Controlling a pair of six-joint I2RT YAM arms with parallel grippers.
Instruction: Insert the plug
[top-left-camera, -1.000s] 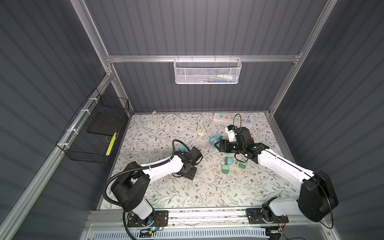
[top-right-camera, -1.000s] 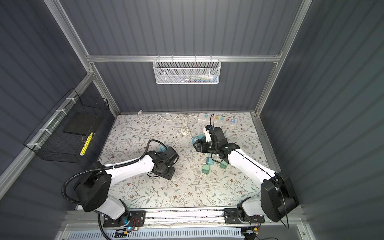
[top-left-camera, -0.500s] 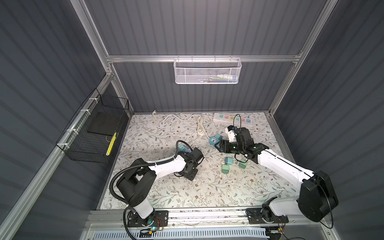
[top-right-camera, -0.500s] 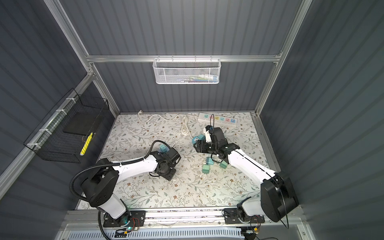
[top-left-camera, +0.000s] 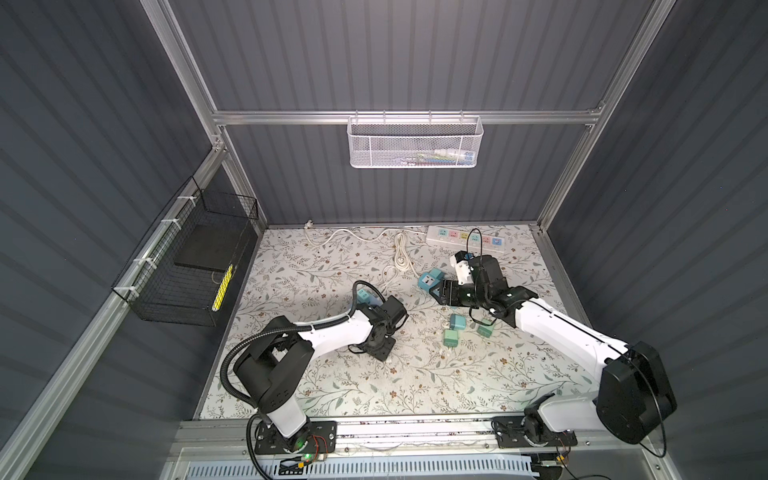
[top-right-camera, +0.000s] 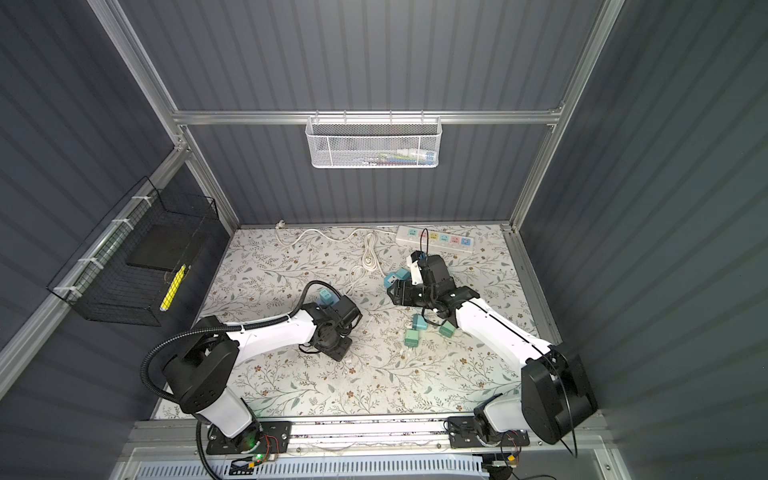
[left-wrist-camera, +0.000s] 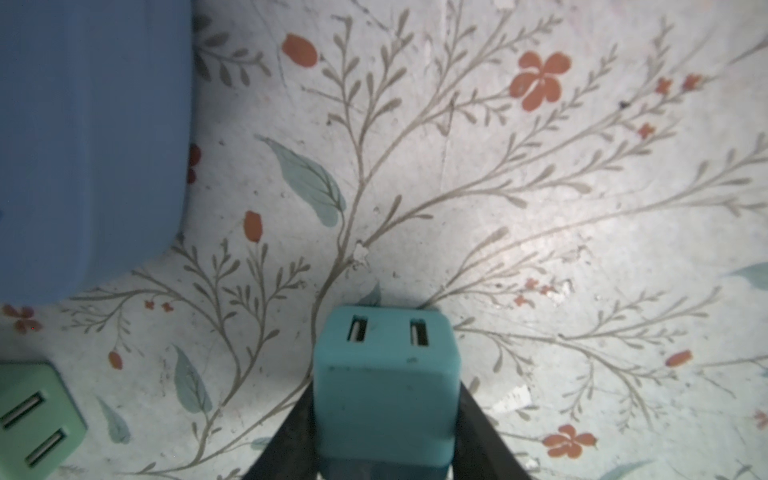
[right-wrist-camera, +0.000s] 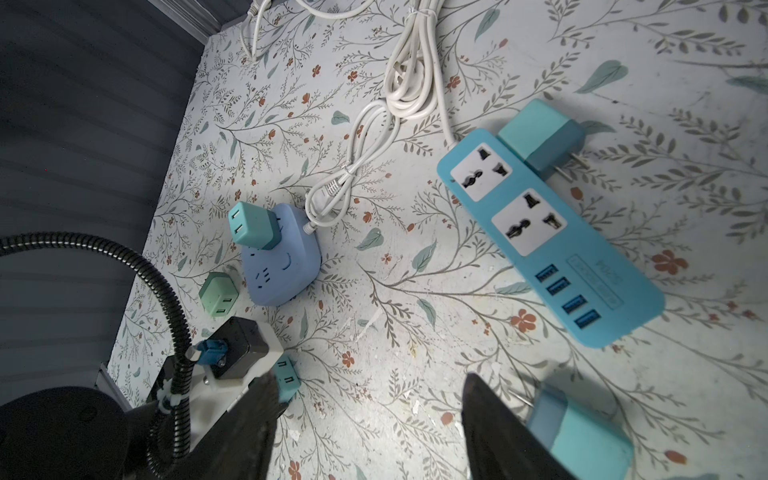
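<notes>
Two dark fingers (left-wrist-camera: 286, 440) of the left gripper (left-wrist-camera: 385, 390) stand on opposite sides of the teal plug (left-wrist-camera: 386, 374), still closing, so it is not yet clamped. Its slotted face shows in the left wrist view and its prongs are hidden. Ahead of that gripper and off to one side sits the blue cube socket (left-wrist-camera: 83, 145), which in the right wrist view carries a seated plug (right-wrist-camera: 249, 224); a mint plug (left-wrist-camera: 33, 411) lies just beside it. Farther right, the right gripper (right-wrist-camera: 368, 382) hangs with jaws wide and nothing between them, and the teal power strip (right-wrist-camera: 548, 237) lies ahead of it with both large outlets free. The grasp is not done yet; closing the fingers comes next, then the carry to a socket. That move likely calls for lifting, then turning the prongs to face an outlet, perhaps with a regrip.
</notes>
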